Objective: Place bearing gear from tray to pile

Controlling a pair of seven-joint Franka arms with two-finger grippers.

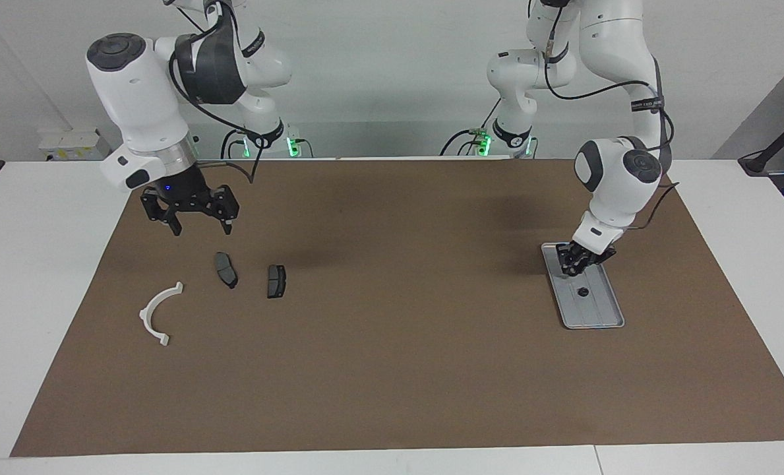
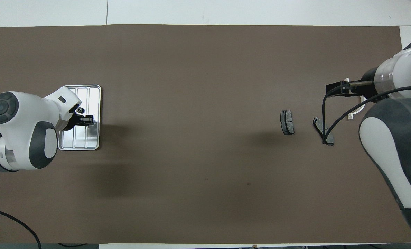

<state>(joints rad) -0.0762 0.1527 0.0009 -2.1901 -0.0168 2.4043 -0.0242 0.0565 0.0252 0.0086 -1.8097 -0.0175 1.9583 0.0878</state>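
Note:
The silver ridged tray [image 1: 596, 310] lies toward the left arm's end of the table; it also shows in the overhead view [image 2: 92, 98]. A small dark bearing gear [image 1: 582, 291] lies in the tray [image 2: 80, 110]. My left gripper [image 1: 573, 264] hangs low over the tray's end nearer the robots, just beside the gear and not holding it. The pile lies toward the right arm's end: a white half-ring bracket [image 1: 157, 313] and two dark brake pads [image 1: 225, 269] [image 1: 276, 281]. My right gripper [image 1: 200, 227] is open and empty, raised over the mat beside the pile.
A brown mat [image 1: 392, 369] covers most of the white table. The right arm's cable [image 2: 326, 114] hangs over one brake pad in the overhead view. Wide bare mat lies between the tray and the pile.

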